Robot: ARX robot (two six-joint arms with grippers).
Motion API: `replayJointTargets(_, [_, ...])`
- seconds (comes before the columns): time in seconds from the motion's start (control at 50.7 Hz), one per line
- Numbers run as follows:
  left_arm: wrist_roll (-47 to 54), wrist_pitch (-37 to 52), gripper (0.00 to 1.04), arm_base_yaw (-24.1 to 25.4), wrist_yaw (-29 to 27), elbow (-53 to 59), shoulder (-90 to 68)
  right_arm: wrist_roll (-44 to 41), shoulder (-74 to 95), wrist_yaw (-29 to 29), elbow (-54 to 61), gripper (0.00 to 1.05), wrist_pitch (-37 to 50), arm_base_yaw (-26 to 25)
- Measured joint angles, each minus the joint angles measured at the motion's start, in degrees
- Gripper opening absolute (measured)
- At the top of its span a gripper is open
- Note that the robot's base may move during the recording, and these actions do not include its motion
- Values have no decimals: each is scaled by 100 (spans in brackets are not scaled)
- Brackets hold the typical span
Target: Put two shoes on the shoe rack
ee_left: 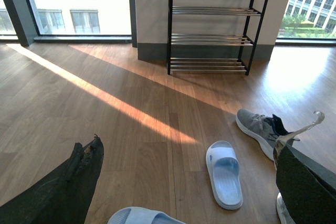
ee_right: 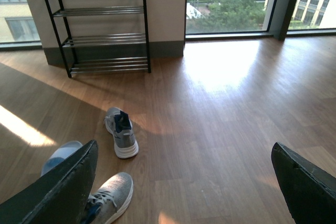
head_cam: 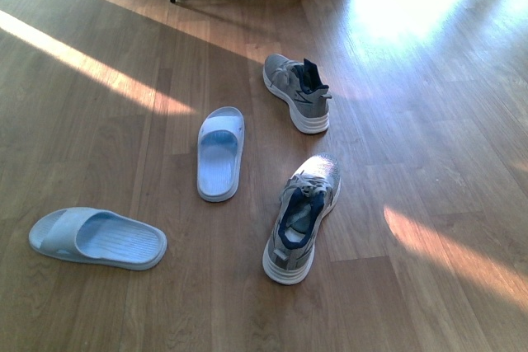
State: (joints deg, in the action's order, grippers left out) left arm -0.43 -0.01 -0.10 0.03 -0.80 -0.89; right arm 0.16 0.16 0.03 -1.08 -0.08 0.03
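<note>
My left pincer is released, its two dark fingers spread wide with nothing between them but wooden floor. My right pincer is spread just as wide and grips nothing.

Well below and ahead of the left pincer a pale blue slide lies sole down, toe towards the rack; the small mark on its strap is too small to read. The second slide lies apart from it on my left side, turned crosswise.

The far sneaker stands upright, grey knit with a white sole and navy lining, heel towards me; the near sneaker shows just beside my right pincer's finger, laces up. I can read no brand on either sneaker.

All four shoes rest on the floor, none touching another and none in either pincer. The shoe rack stands well beyond them against the wall; black side frames, silver rods, four tiers, all bare.
</note>
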Motion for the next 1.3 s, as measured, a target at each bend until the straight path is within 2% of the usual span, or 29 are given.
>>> replayJointTargets(1.301, [0,0,95,0,-2,0,0,0,0,0,0,96,0,0])
